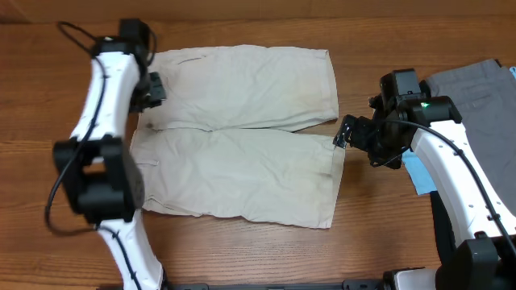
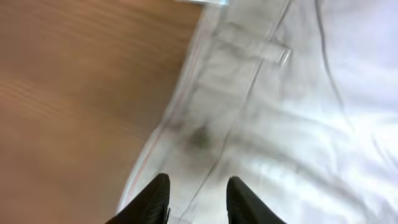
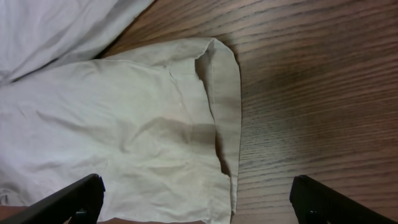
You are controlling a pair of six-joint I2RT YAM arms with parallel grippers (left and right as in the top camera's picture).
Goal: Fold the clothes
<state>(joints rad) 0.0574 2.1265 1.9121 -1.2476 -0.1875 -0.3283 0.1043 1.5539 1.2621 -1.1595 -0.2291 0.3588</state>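
You have the clothes (image 1: 242, 137), wrinkled cream cotton shorts, spread flat in a rough rectangle on the wood-grain table (image 1: 379, 32). The waistband is to the left, both legs point right, and the near leg's stitched hem curls open. Your right gripper (image 3: 198, 190) hangs over that hem at the right with its black jaws spread wide around nothing. Farther back on the left, your left gripper (image 2: 196, 190) sits over the seamed waistband edge with jaws slightly apart, and smooth grey trousers (image 1: 476, 97) lie at the far right.
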